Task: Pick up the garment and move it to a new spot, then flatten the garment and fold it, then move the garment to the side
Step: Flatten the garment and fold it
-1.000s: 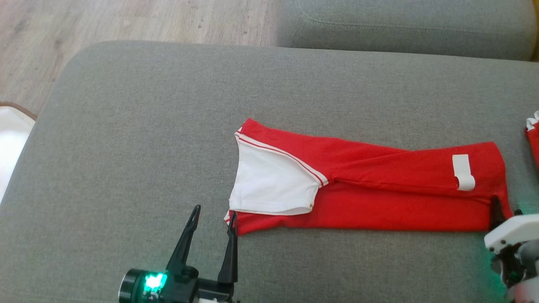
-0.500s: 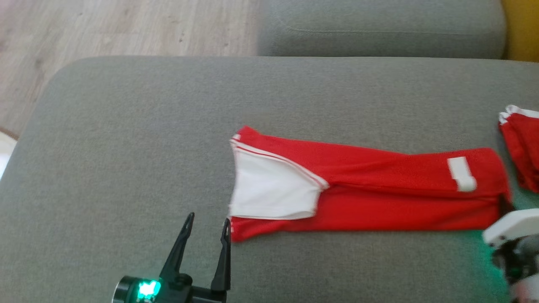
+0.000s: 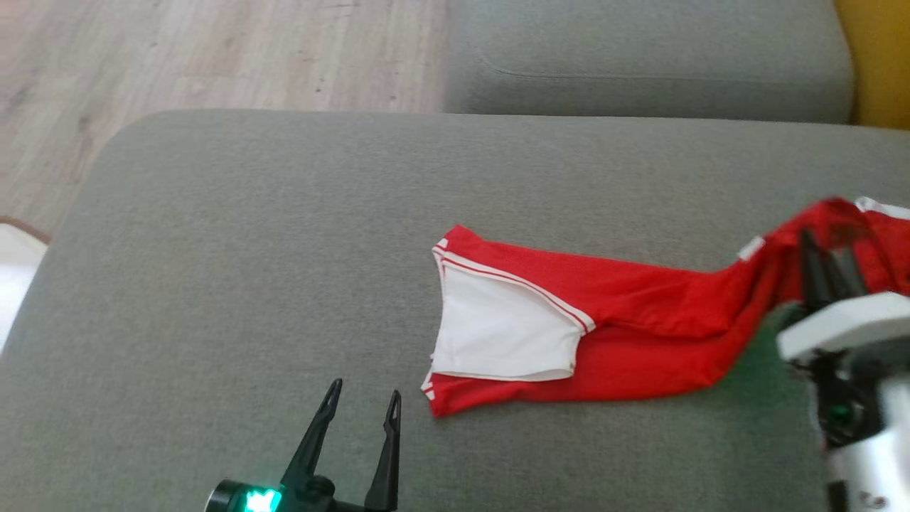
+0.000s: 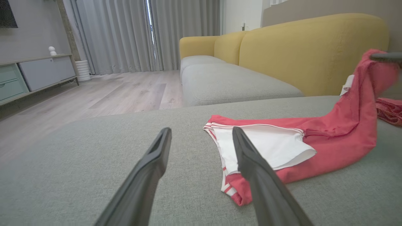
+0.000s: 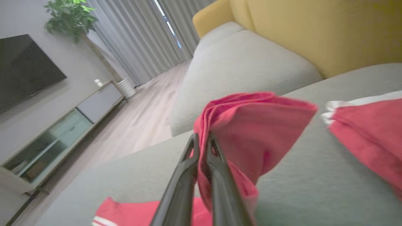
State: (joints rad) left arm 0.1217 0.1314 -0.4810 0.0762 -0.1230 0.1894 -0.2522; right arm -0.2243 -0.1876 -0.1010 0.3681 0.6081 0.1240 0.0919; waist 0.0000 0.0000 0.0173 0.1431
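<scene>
**A:** What sits closest to the robot?

**B:** The left gripper, low over the near edge of the grey seat cushion. Its two dark fingers are spread wide with nothing between them.

**A:** And the garment?

**B:** The garment is red, with a white panel and thin white stripes along the hem. It lies on that same cushion, just beyond the left gripper and to its right. In the head view its near left corner is close to the gripper's right finger but apart from it.

**A:** Is it lying flat?

**B:** Only the left part, where the white panel is. Toward the right the cloth rises off the cushion in a slanting ridge, up to the right gripper.

**A:** How does that gripper stand?

**B:** It is pinched tight on the raised end. Red cloth is bunched between the two fingers and hangs down on both sides of them.

**A:** What lies past it?

**B:** A second red piece with a white edge rests on the cushion at the far right, near the lifted end. I cannot tell whether the two touch.

**A:** And further back?

**B:** There is another grey cushion, with a yellow sofa back behind it. A wooden floor runs off to the left, toward grey curtains.
</scene>
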